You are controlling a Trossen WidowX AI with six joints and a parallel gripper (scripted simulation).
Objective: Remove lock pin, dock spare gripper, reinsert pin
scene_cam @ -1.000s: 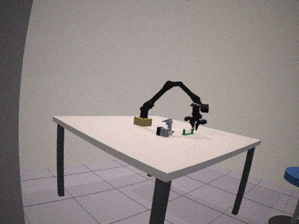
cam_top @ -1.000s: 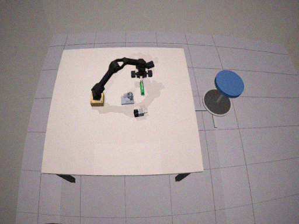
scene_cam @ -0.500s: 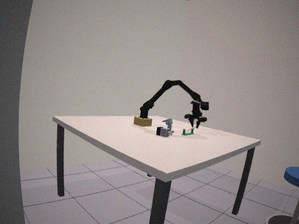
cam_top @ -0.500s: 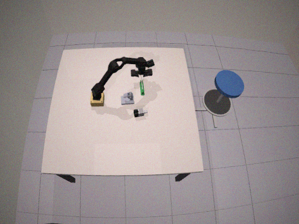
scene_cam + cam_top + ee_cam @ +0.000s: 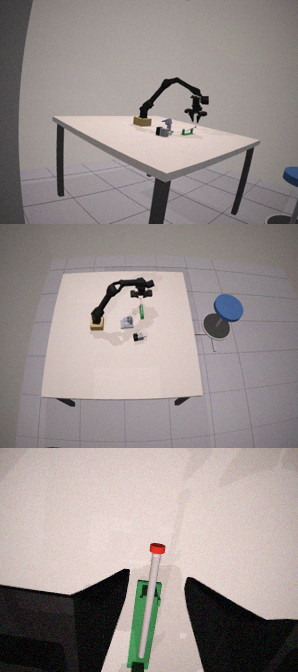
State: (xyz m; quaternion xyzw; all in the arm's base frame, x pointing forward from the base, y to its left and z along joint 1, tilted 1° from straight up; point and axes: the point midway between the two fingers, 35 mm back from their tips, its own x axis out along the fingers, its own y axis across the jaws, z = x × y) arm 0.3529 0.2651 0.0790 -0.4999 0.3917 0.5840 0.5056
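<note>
The lock pin [image 5: 141,307] [image 5: 190,129] [image 5: 150,603], pale with a red head, rests in the green holder [image 5: 142,317] [image 5: 186,134] [image 5: 135,638]. Its head sticks out past one end and looks higher than its tail. My gripper [image 5: 141,297] [image 5: 195,121] [image 5: 157,579] is open and empty above the head end, with the fingers apart on both sides of the pin. The grey mount [image 5: 127,322] [image 5: 169,122] stands nearer the arm's base; its socket is too small to read. The spare gripper [image 5: 141,336] [image 5: 164,132], a grey block with a black end and a pale spigot, lies on the table.
The arm's yellow base block [image 5: 96,326] [image 5: 142,121] stands on the white table [image 5: 116,381] [image 5: 131,146]. A blue stool [image 5: 228,307] [image 5: 291,175] stands on the floor beyond the table's edge. The mount lies between the base and the green holder.
</note>
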